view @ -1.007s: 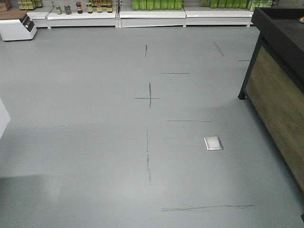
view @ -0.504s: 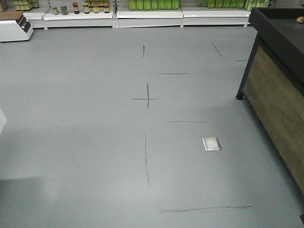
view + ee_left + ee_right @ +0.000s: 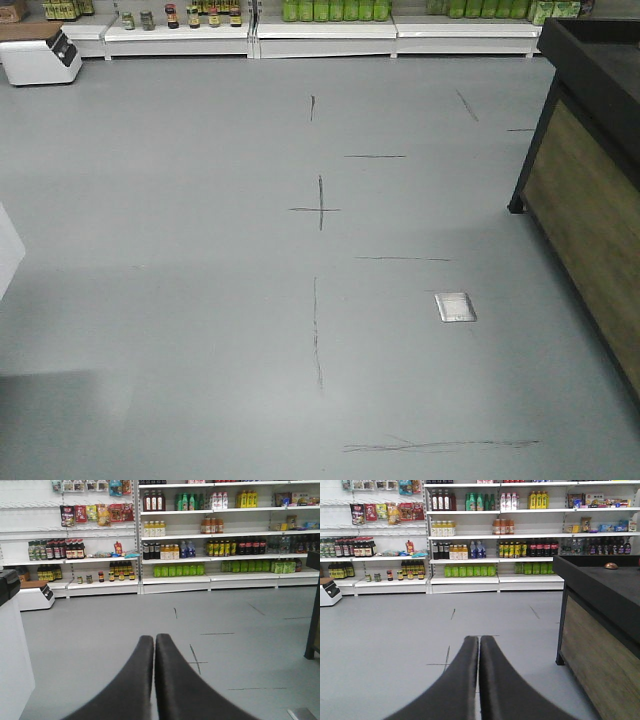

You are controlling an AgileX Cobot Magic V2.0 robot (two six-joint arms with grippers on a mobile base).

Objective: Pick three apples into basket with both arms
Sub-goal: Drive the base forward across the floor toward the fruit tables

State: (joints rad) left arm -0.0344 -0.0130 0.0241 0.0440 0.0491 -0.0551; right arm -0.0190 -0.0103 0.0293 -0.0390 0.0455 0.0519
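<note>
No apples and no basket show in any view. My left gripper [image 3: 154, 639] is shut and empty, its two black fingers pressed together and pointing over the grey floor towards the shelves. My right gripper [image 3: 479, 640] is also shut and empty, pointing the same way. Neither arm shows in the front view. One small round reddish-brown thing [image 3: 611, 565] lies far back on the dark stand's top; I cannot tell what it is.
A dark stand with wood-panel sides [image 3: 585, 190] fills the right side [image 3: 600, 630]. Stocked white shelves [image 3: 172, 540] line the far wall. A white machine [image 3: 38, 55] stands far left. A white counter edge [image 3: 12, 660] is near left. A metal floor plate [image 3: 455, 306] lies ahead.
The front view swung: the floor marks and shelves drifted slightly left half a second ago, then back to the right by now. The base is moving; nothing was gripped or released.
</note>
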